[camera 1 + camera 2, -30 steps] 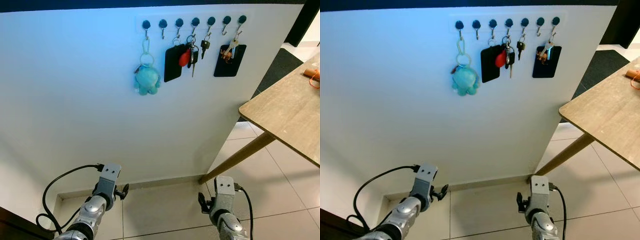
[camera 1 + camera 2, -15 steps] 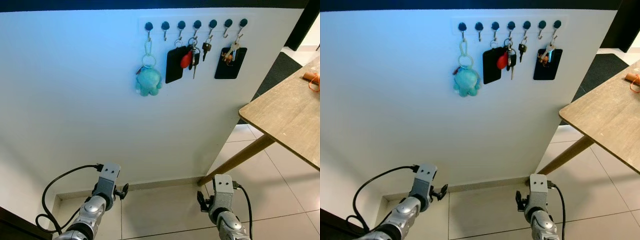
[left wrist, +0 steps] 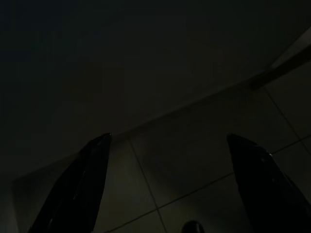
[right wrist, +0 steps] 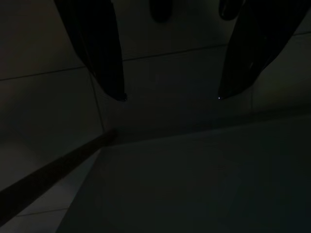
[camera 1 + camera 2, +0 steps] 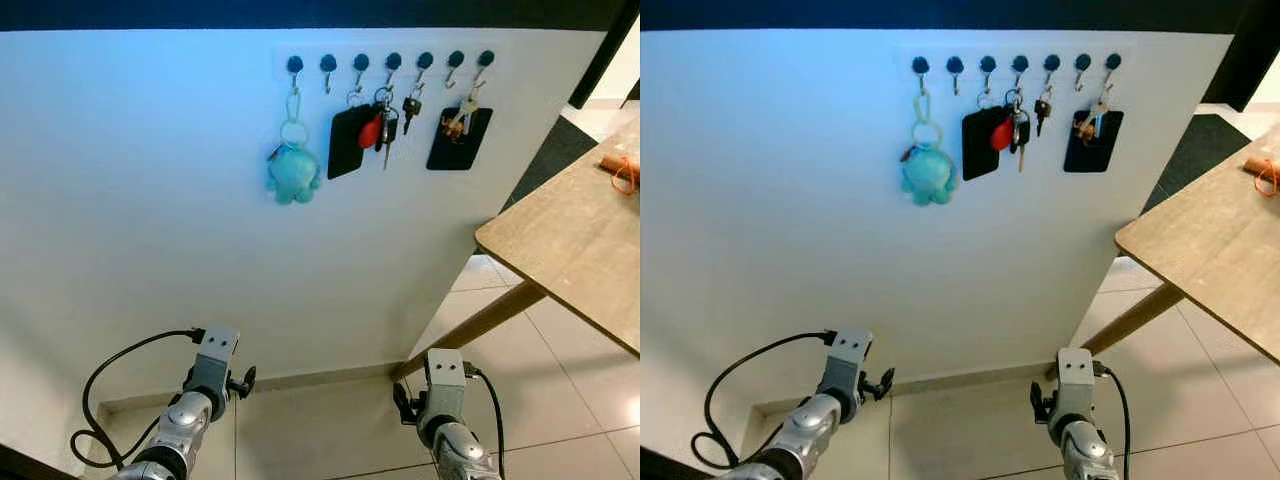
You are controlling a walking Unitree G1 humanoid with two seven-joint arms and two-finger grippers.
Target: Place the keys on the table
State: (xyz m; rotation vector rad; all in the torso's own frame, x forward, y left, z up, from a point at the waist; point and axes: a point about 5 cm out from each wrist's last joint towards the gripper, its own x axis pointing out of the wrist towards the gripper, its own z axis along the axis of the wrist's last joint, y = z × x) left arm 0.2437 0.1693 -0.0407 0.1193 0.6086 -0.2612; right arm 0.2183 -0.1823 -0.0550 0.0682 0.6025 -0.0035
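Seven hooks [image 5: 391, 62] on white wall | keys [image 5: 385, 112] with red fob hang mid-row, well apart from wooden table [image 5: 575, 232] | left gripper [image 3: 170, 145] low over floor tiles, fingers apart | right gripper [image 4: 170, 97] low, fingers apart

My two arms are shiny silver with round joints. My left arm [image 5: 190, 415] ends in a flat grey block with two small dark dots on top. A fat black cable [image 5: 110, 385] loops out from it and curls back down. My right arm [image 5: 447, 410] has the same grey block, also with two little dots, and a thinner black cable [image 5: 492, 405] runs down its side. Small black knobs stick out near each wrist. My fingers [image 3: 80, 182] are long, black and glossy, with narrow tips.
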